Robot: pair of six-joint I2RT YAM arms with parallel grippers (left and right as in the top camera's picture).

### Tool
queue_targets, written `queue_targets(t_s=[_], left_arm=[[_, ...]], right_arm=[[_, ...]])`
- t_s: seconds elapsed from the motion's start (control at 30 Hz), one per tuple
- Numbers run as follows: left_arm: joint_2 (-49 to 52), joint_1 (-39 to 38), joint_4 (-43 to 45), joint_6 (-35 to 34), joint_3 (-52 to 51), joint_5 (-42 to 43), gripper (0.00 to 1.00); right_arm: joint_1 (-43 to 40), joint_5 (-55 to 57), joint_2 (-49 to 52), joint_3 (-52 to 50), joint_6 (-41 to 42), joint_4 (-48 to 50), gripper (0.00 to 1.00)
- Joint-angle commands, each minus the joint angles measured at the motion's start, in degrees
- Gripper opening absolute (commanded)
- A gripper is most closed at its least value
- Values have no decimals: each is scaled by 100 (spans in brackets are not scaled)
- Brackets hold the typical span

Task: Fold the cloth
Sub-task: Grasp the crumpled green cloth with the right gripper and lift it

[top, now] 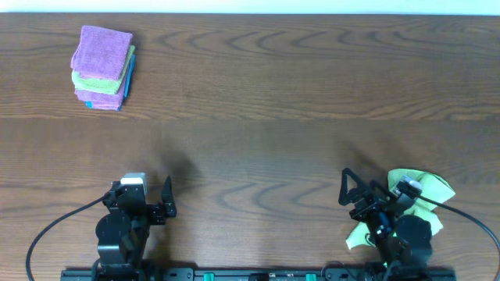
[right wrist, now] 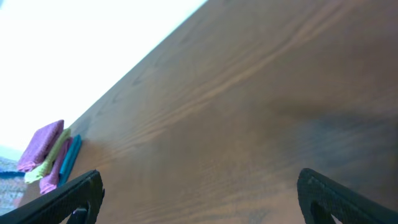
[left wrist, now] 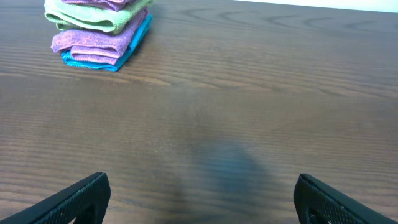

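Observation:
A crumpled light-green cloth (top: 428,190) lies at the near right of the table, partly under my right arm. My right gripper (top: 351,193) is open and empty, just left of the cloth, and shows open in its wrist view (right wrist: 199,199). My left gripper (top: 160,199) is open and empty at the near left, jaws wide apart over bare wood in its wrist view (left wrist: 202,199). The green cloth does not show in either wrist view.
A stack of folded cloths (top: 103,66), purple, green and blue, sits at the far left; it also shows in the left wrist view (left wrist: 96,31) and the right wrist view (right wrist: 50,155). The wooden table (top: 266,117) spans the whole view.

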Motion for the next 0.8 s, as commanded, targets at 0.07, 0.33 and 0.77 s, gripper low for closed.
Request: queue_targets(t_s=[0.07,0.33,0.77], left_arm=[[-33,15,-7,-39,-101,-105,95],[-33,15,-7,-39,-101,-105,96],[-33,15,-7,-39,-101,-105,95]], right_arm=[[-55,-72,859,33,160,92,99],[-66,144,3324,1386,-1003,81,99],[-74,1784,7563,4297,-1674,-2841,99]])
